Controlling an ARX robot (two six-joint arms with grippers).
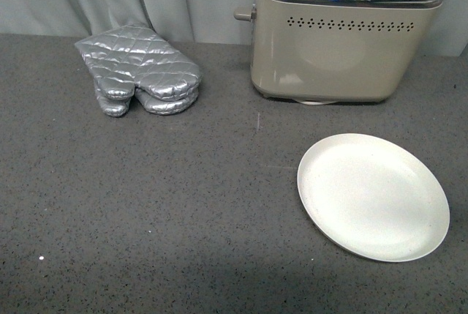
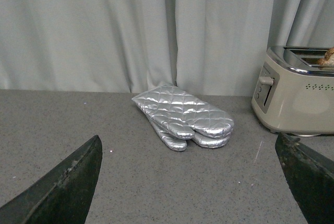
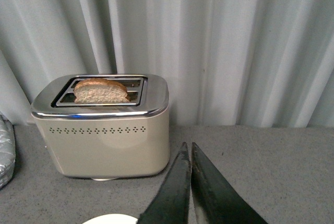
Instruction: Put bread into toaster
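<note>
1. The left gripper (image 2: 190,182) had its jaws spread wide, empty, hovering above the grey table (image 1: 168,204) and facing the silver oven mitts (image 2: 183,117)
2. The right gripper (image 3: 189,192) had its jaws pressed together with nothing between them, held in front of the toaster (image 3: 104,130)
3. The bread (image 3: 100,92) stood upright in a slot of the toaster, its top poking above the chrome rim
4. The toaster stood near the table's far edge, by the curtain (image 2: 104,25)
5. A bare white plate (image 1: 373,195) lay towards the near right corner, just in front of the toaster
6. The mitts lay stacked near the far edge, left of the toaster
</note>
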